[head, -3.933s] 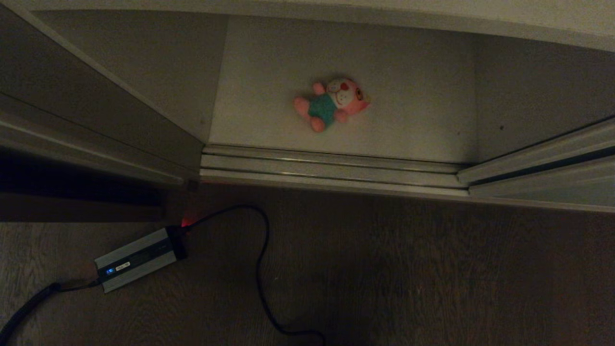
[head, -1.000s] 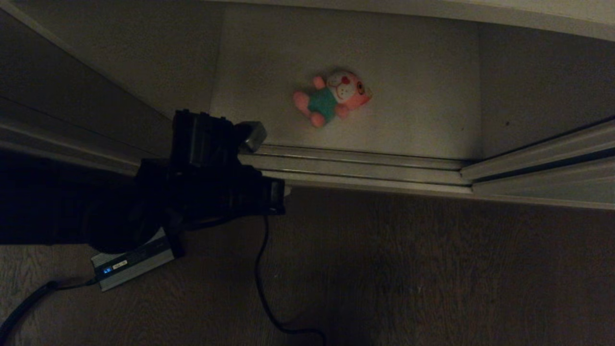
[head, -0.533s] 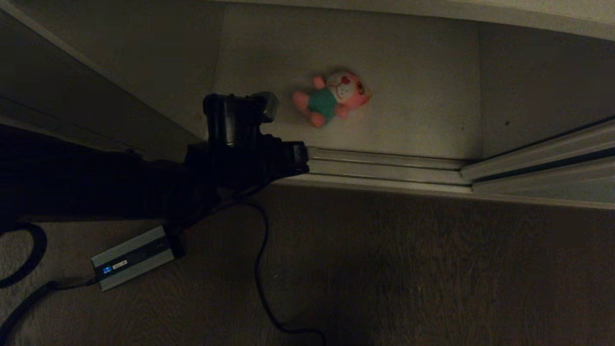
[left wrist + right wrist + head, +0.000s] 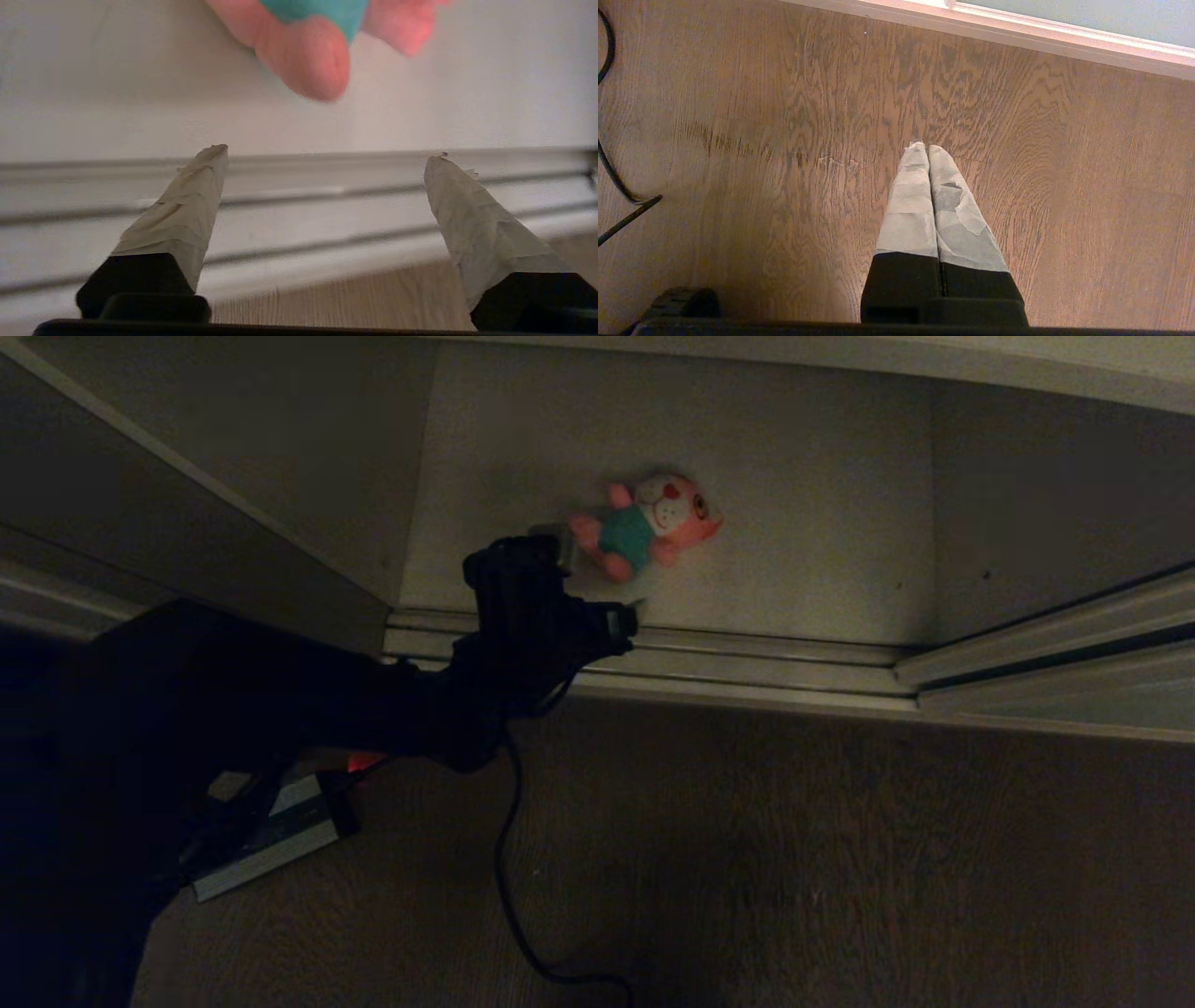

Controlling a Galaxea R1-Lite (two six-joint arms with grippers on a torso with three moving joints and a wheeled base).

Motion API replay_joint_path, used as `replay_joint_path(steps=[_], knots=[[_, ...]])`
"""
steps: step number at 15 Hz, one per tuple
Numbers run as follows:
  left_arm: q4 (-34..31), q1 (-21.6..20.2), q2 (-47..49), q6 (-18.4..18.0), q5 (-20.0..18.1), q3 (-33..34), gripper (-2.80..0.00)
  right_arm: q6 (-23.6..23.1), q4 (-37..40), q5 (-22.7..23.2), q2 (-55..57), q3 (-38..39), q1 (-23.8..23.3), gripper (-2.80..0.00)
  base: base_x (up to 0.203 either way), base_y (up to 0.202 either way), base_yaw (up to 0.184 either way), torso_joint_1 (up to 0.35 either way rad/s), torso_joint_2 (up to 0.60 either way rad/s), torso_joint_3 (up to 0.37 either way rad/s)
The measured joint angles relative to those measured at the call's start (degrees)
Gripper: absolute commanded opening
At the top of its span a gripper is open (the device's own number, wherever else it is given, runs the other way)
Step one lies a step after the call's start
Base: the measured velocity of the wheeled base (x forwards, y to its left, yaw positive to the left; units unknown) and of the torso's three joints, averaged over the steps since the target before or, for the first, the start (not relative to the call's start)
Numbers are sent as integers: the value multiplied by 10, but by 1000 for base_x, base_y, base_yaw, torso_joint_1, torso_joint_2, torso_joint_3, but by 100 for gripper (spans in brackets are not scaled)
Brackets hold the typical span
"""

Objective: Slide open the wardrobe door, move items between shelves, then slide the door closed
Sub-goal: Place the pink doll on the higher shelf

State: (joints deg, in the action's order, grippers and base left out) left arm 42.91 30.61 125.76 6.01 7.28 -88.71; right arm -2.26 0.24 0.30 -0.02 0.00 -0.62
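Step in hand, as judged: reach for the first item, the wardrobe standing open; left gripper (image 4: 327,154) spread wide and empty over the door track (image 4: 747,653), just short of one pink plush toy (image 4: 649,527), which lay on its back on the lowest white shelf (image 4: 803,476). Next move would call for advancing past the track to straddle the toy, then closing on it. Count: one toy visible, one shelf, one sliding door (image 4: 1074,635) at right; right gripper (image 4: 928,149) pressed closed above the wooden floor (image 4: 784,116).

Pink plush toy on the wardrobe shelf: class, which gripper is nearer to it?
Left. The left gripper, open, hovers just short of the pink plush toy; the right gripper, shut, hangs over bare floor.
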Motion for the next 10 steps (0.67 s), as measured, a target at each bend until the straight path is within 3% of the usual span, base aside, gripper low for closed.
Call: replay_joint_path(steps=[2,3,6,10], knots=[[13,0,26,-7,8,-43,0,0,0,0,0,0,0,-280,0,0,0,0,0,0],[15,0,39,-27,10,-59,0,0,0,0,0,0,0,-280,0,0,0,0,0,0],[28,0,66,-68,17,-85,0,0,0,0,0,0,0,-280,0,0,0,0,0,0],[82,-2,100,-90,23,-111,0,0,0,0,0,0,0,-280,0,0,0,0,0,0]])
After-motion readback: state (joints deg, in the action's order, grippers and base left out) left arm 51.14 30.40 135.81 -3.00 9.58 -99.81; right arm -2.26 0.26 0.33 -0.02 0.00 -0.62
